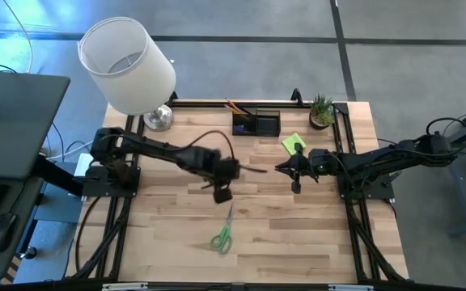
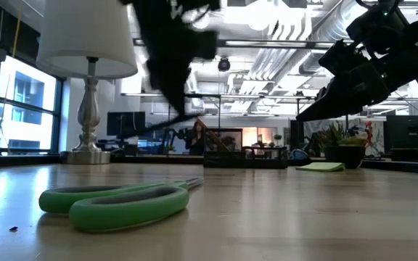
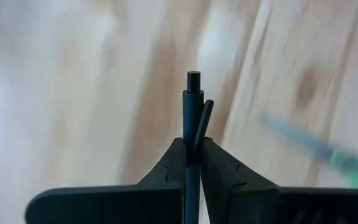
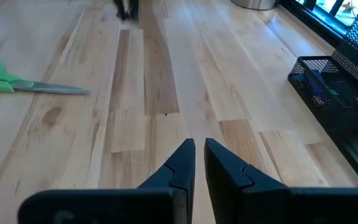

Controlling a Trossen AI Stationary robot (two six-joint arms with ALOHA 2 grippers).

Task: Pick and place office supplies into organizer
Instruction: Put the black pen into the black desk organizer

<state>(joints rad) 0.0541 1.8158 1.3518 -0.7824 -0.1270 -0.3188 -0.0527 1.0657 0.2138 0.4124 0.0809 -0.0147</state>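
Note:
My left gripper (image 1: 223, 179) hovers over the table's middle, shut on a dark pen (image 3: 193, 102). The pen also shows as a slanted dark line in the low view (image 2: 158, 125). My right gripper (image 4: 199, 152) is shut and empty, above the table to the right of the left one (image 1: 294, 171). The green-handled scissors (image 1: 222, 234) lie flat on the near half of the table. The lime-green sticky-note pad (image 1: 294, 144) lies flat near the black organizer (image 1: 256, 123), which stands at the far edge. Orange pencils (image 1: 235, 106) stick out of the organizer. My left gripper pinches the dark pen between its two fingers (image 3: 219, 165). The pen lies across the fingers, and its clip end (image 3: 193, 81) sticks out to one side. It is lifted clear of the table and slants in the low view.
A white-shaded lamp (image 1: 128, 65) stands at the far left corner. A small potted plant (image 1: 322, 111) stands at the far right, next to the organizer. Bare wood lies between the scissors and the organizer (image 4: 328, 93).

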